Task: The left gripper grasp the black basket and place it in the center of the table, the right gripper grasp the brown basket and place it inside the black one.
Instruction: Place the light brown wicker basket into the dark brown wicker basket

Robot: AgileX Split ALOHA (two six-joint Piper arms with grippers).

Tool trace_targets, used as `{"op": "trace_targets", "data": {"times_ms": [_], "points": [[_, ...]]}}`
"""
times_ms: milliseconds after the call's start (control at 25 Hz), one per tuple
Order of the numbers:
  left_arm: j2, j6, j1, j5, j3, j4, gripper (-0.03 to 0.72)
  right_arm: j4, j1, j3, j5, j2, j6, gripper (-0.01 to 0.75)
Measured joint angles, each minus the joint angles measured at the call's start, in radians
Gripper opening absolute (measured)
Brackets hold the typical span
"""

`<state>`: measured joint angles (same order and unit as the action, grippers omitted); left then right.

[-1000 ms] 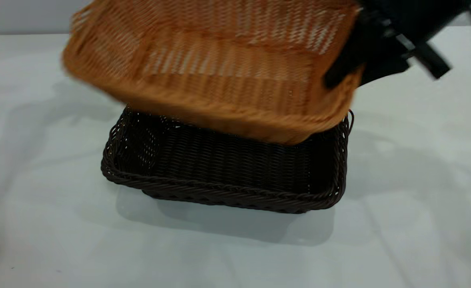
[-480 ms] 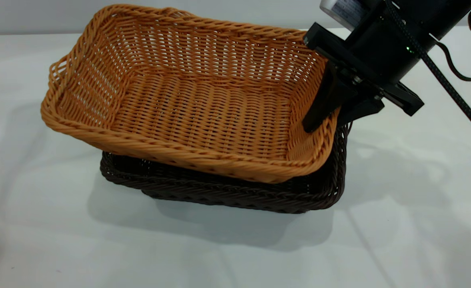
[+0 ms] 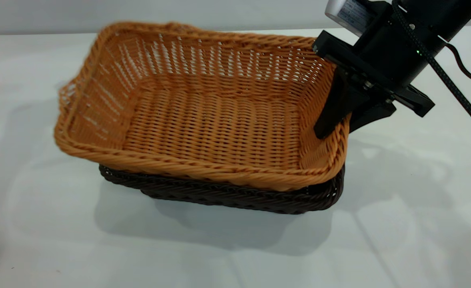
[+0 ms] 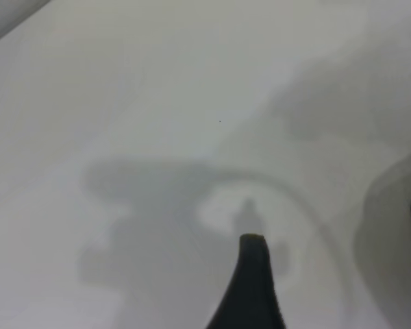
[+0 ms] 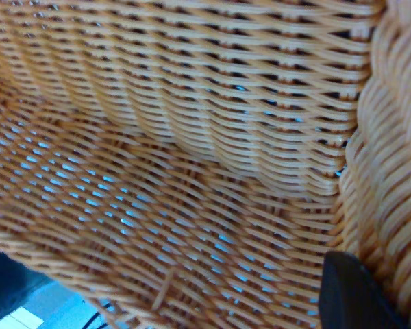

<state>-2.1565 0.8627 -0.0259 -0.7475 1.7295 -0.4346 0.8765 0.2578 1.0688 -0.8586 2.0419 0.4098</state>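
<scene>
Near the middle of the white table (image 3: 39,224) sat the black basket (image 3: 235,197), with the brown basket (image 3: 203,120) tilted partway into it. We judged the right gripper (image 3: 341,116) pinched the brown basket's right wall to lower it in. Our right wrist view showed weave and a dark fingertip; our left wrist view showed bare table and one fingertip (image 4: 252,274), its spread untellable.

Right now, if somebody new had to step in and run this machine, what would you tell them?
Right pincer: shut on the brown basket's right wall, one finger inside.
Left pincer: away over bare table; open or shut unclear.
Black basket: resting mid-table, that step done.
Brown basket: sits tilted in the black one, left end higher, not fully nested.
Left: settle it level, then release.
</scene>
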Motion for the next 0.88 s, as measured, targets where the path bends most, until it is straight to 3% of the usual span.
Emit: {"op": "trace_targets", "data": {"times_ms": [360,480,760,880], "points": [[0.000,0.000,0.000,0.000,0.000,0.000,0.563,-0.015,-0.004,0.000,0.060,0.004,-0.019,0.103],[0.000,0.000,0.000,-0.001,0.000,0.000,0.563,-0.011,-0.006,0.000,0.064,0.010,-0.019,0.204],[0.001,0.000,0.000,-0.001,0.000,0.000,0.563,-0.025,-0.006,0.000,0.112,0.002,0.008,0.556],[0.015,-0.004,0.000,-0.002,0.000,0.015,0.563,-0.080,-0.009,0.005,0.129,-0.035,0.013,0.627]]}}
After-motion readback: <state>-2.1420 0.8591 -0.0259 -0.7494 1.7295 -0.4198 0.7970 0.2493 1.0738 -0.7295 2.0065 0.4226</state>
